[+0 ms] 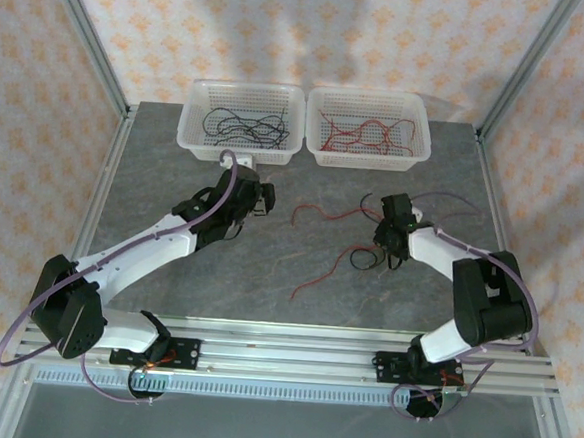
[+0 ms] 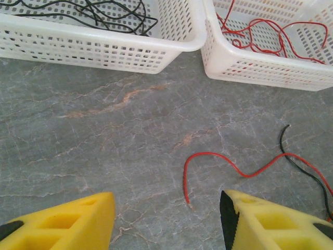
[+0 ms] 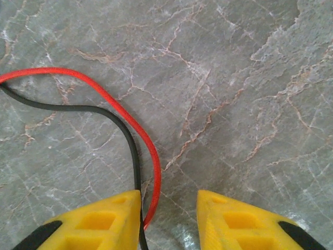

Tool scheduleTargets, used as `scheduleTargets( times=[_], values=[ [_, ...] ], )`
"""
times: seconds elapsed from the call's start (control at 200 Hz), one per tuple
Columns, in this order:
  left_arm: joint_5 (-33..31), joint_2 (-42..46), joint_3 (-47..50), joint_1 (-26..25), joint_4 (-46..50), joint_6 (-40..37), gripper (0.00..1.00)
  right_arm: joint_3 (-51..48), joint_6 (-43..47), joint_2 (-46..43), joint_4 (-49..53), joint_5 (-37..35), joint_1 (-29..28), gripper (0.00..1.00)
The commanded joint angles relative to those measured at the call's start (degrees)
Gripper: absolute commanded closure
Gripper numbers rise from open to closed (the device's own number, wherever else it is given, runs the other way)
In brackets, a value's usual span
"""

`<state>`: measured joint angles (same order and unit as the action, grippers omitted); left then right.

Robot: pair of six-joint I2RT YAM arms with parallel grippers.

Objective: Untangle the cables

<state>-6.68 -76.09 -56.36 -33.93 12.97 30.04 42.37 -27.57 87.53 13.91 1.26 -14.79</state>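
Loose cables lie mid-table: a red cable [image 1: 322, 213] and a black cable with a loop [image 1: 366, 256]. My left gripper [image 1: 260, 199] hovers left of them, open. In the left wrist view the red cable [image 2: 218, 161] ends on the table just ahead of the gap of the left gripper [image 2: 166, 200], touching neither finger. My right gripper [image 1: 383, 235] is low over the black loop. Its jaws stand open in the right wrist view [image 3: 169, 200]. A red cable [image 3: 125, 117] and a black cable [image 3: 104, 112] run down along the inner edge of its left finger [image 3: 112, 219].
Two white baskets stand at the back of the grey table [image 1: 168, 271]. The left basket [image 1: 193, 132] holds black cables, the right basket [image 1: 419, 148] red ones. Metal frame posts and patterned walls close in the table's sides. A rail [image 1: 293, 349] runs along the near edge.
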Motion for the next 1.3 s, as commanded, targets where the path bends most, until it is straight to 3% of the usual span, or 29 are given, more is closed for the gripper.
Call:
scheduleTargets(
  times=[0.0,0.866,1.066,1.196,1.296],
  values=[
    [-1.4,0.86,-0.33,-0.87,-0.05,0.54,0.44,2.07,0.96,1.27,-0.34,-2.33,0.37,0.67],
    [-3.17,0.07,-2.73,-3.16,1.79,0.19,0.44,4.3,2.4,5.76,-1.47,-3.47,1.7,0.7],
    [-3.49,-0.11,-3.17,-3.42,2.15,0.1,0.44,4.7,2.68,8.5,-1.87,-2.84,1.76,0.82],
    [-4.18,-0.16,-3.75,-3.81,2.95,-0.2,0.44,5.21,3.33,9.4,-1.44,-2.4,1.78,1.0],
    [-4.91,-0.37,-4.39,-4.5,3.76,-0.68,0.44,5.83,4.13,8.07,-0.53,-1.54,1.8,1.0]
  ],
)
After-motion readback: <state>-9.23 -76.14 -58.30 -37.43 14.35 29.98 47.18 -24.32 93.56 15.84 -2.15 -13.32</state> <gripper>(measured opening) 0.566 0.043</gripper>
